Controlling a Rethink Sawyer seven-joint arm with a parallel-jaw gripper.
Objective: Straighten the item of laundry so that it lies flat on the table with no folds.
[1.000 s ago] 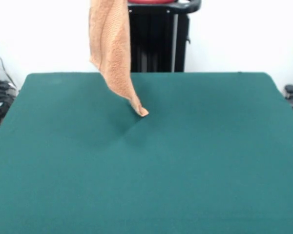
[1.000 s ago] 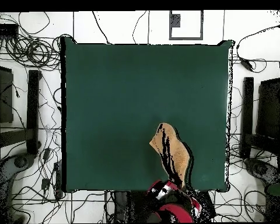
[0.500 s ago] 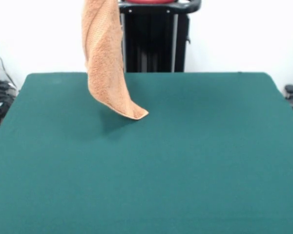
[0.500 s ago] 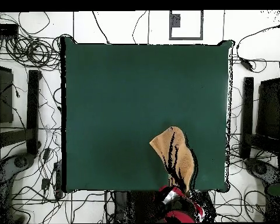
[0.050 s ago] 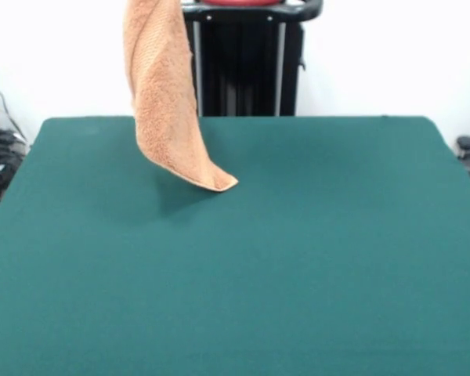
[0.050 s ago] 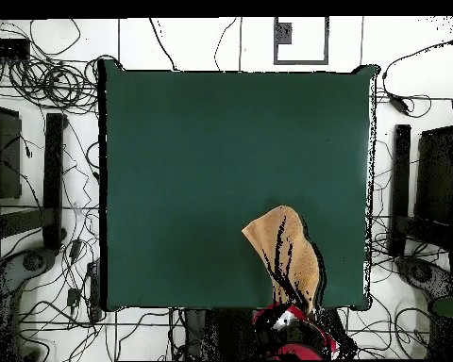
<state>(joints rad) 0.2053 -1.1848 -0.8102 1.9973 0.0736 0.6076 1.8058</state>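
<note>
One corner of the towel (image 5: 166,102) touches the table (image 5: 313,266), toward the far edge and left of centre in the front view; the rest hangs in a folded, twisted strip that runs up out of the picture. Overhead, the cloth lies close to the table edge beside the arm (image 6: 292,330). The gripper itself is out of the front view, but overhead it shows at the top of the cloth, though I cannot tell how it holds the cloth. Lowered as it hangs, the towel would likely pile onto its own fold; carried further toward that close edge, part could drape off the table. Open felt spreads wide on the near side and to the right, with nothing in the way.
</note>
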